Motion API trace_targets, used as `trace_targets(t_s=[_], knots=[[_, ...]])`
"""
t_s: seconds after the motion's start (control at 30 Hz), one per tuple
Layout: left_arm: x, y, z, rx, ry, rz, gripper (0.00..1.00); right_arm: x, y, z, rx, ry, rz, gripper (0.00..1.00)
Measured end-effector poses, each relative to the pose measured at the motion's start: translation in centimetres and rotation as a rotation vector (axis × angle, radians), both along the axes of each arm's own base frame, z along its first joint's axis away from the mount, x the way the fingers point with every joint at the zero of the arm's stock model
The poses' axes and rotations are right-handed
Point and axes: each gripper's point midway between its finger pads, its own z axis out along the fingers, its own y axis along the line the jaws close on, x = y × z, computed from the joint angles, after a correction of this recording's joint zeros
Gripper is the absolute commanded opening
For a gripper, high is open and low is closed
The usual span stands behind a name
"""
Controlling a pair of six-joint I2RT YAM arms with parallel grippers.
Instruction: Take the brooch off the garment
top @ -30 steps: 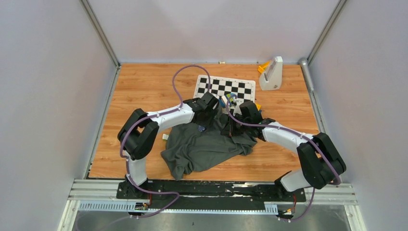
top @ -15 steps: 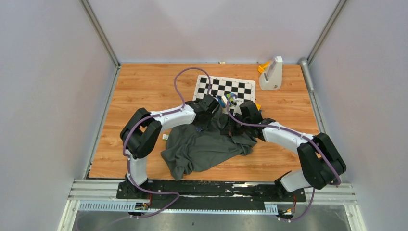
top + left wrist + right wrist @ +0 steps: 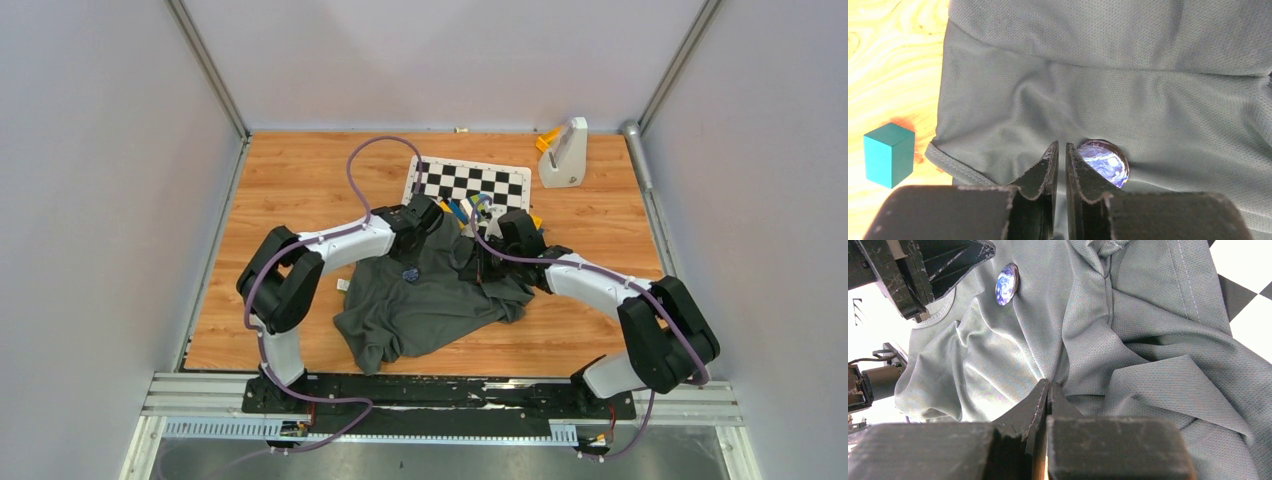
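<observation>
The dark grey garment [image 3: 430, 305] lies crumpled on the wooden table, its far edge over the chequered board [image 3: 470, 180]. The round blue-and-white brooch [image 3: 409, 272] sits on it; it also shows in the left wrist view [image 3: 1104, 161] and the right wrist view [image 3: 1007, 278]. My left gripper [image 3: 413, 245] [image 3: 1062, 146] is shut and empty, with only a thin gap between the jaws. Its tips are just left of the brooch, over the fabric. My right gripper [image 3: 478, 268] [image 3: 1048, 383] is shut on a fold of the garment [image 3: 1128, 355], to the right of the brooch.
A teal cube [image 3: 888, 154] sits on the wood beside the garment's hem. A white stand with an orange part [image 3: 563, 152] is at the back right. Small coloured objects [image 3: 478, 207] lie at the board's near edge. The board corner shows in the right wrist view [image 3: 1245, 310].
My left arm has drawn back to the left and away from the right gripper, leaving the brooch uncovered on the garment. The right arm has held still.
</observation>
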Motion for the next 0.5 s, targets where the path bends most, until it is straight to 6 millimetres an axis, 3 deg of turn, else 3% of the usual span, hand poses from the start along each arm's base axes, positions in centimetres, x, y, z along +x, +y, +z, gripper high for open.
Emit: trace_targets(t_s=[0.1,0.2,0.33,0.5], knots=[[-0.2,0.2,0.2,-0.011,0.004,0.002,0.46,0.0,0.0,0.0,0.000,0.000,0.000,0.00],[-1.2,-0.1,0.5,-0.056,0.027,-0.005,0.60,0.0,0.0,0.0,0.000,0.000,0.000,0.00],[-2.6,-0.9,0.7,-0.127,0.062,-0.029,0.67,0.0,0.0,0.0,0.000,0.000,0.000,0.00],[-3.9,-1.9,0.4,-0.141,0.085,-0.067,0.67,0.0,0.0,0.0,0.000,0.000,0.000,0.00]])
